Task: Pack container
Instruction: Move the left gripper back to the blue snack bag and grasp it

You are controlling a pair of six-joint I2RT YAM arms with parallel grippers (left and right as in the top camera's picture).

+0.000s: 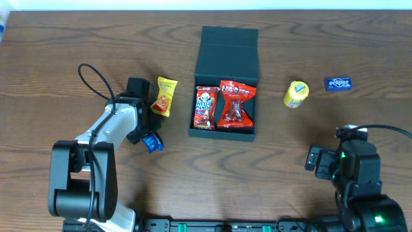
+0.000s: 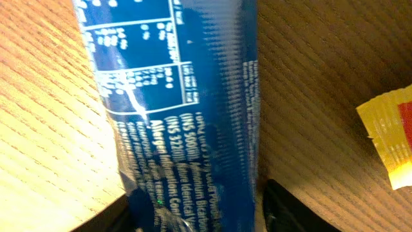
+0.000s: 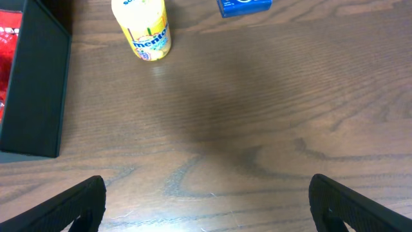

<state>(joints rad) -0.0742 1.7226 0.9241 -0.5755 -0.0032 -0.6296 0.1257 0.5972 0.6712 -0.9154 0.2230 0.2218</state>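
Glossy blue crinkled packet (image 2: 187,116) inside left gripper (image 2: 193,214), pinch cannot tell; right gripper (image 3: 206,200) spread above woodgrain table (image 3: 257,96).

container (image 1: 228,45) dark teal | wrapper (image 2: 187,96) blue, white print | small pack (image 1: 337,84) blue, lettering perhaps white

Overhead evenly lit, sharp. Left wrist: blue packet (image 2: 187,109) between jaws slightly blurred, warm glare on table (image 2: 45,129) beside them. Right wrist dimmer, shadow ahead of jaws.
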